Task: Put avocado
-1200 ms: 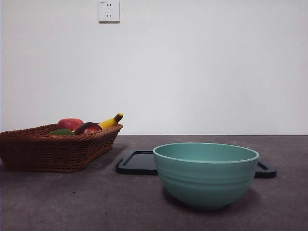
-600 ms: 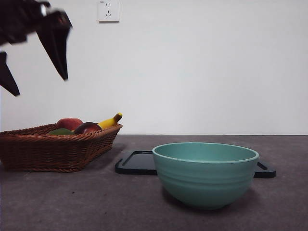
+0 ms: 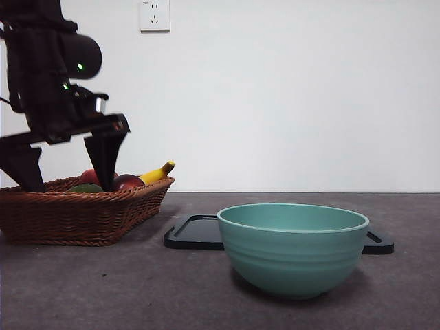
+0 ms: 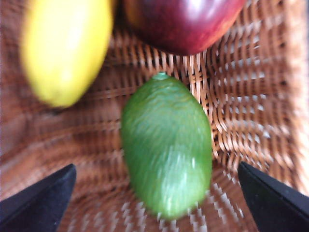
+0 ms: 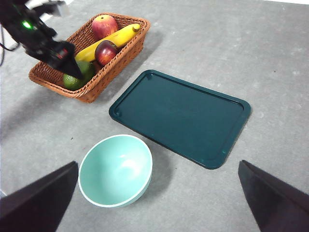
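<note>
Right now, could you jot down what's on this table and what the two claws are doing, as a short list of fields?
Basket: wicker, holds all the fruit
Avocado: green, lying in the basket, not gripped
Other fruit: banana, apple, dark red fruit
Bowl: teal, nothing inside
Tray: dark, nothing on it
Left claw: open, lowered over the basket, straddling the avocado
Right claw: open, high above the table, waiting

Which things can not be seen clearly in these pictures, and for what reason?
- Avocado: blurred in the left wrist view; in the front view only a sliver shows above the basket rim; in the right wrist view the left gripper covers part of it.
- Tray: in the front view the bowl hides its middle.
- Banana: blurred and cut off in the left wrist view.
</note>
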Available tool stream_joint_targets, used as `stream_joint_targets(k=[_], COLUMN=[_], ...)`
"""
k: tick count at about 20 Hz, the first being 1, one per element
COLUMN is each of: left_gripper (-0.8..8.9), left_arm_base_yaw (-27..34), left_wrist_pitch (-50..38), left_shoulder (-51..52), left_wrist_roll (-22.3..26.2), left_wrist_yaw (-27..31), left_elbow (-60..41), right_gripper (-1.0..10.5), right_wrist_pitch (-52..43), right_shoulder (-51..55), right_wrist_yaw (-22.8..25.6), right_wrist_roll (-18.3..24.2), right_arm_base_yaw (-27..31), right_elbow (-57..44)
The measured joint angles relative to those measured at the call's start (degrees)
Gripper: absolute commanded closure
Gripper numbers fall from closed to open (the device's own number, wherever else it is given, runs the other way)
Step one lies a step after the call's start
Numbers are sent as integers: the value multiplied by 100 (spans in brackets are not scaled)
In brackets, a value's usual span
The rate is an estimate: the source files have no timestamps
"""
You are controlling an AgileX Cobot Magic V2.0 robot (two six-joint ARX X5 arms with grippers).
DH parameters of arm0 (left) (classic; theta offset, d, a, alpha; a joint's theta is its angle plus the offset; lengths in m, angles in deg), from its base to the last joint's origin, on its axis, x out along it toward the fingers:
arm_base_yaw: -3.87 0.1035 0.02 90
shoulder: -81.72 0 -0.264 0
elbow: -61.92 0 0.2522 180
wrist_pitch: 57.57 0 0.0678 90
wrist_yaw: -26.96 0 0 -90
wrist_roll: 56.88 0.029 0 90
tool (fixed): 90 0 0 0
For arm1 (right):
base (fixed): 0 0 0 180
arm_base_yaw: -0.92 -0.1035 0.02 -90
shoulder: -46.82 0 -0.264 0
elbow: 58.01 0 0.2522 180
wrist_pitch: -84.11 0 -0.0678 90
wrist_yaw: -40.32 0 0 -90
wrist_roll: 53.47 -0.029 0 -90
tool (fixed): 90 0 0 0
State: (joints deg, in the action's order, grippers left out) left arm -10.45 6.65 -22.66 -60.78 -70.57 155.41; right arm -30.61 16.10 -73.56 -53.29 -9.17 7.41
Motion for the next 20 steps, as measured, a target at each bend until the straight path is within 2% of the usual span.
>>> stream_joint_targets(k=[3,7,11,13,15,20], left_gripper=[21,169,412,499,541,541], left_arm_base_yaw=[-39,-46,-50,-48,-17,-55], left_wrist_pitch=[-205,-260,-317,-352,-369,79], left_shoulder=[-295,-452,-470,-476,-476,-487], left_wrist_roll=[0,0,-2,-4,-4,-2], left_wrist_yaw=[2,7,107,229,258,223], left_elbow=[0,0,4,4,13,562], right_gripper=[307,307,307,307,307,307], right_wrist_pitch=[4,7,7,7,7,48], right_shoulder=[0,0,0,0,0,0], right_wrist_yaw=[2,-52,-273,-297,-297,-297], right_wrist_roll=[0,-66,-107,-107,-107,-107], right_arm_base_yaw=[0,0,0,0,0,0], right_elbow=[0,0,0,0,0,20])
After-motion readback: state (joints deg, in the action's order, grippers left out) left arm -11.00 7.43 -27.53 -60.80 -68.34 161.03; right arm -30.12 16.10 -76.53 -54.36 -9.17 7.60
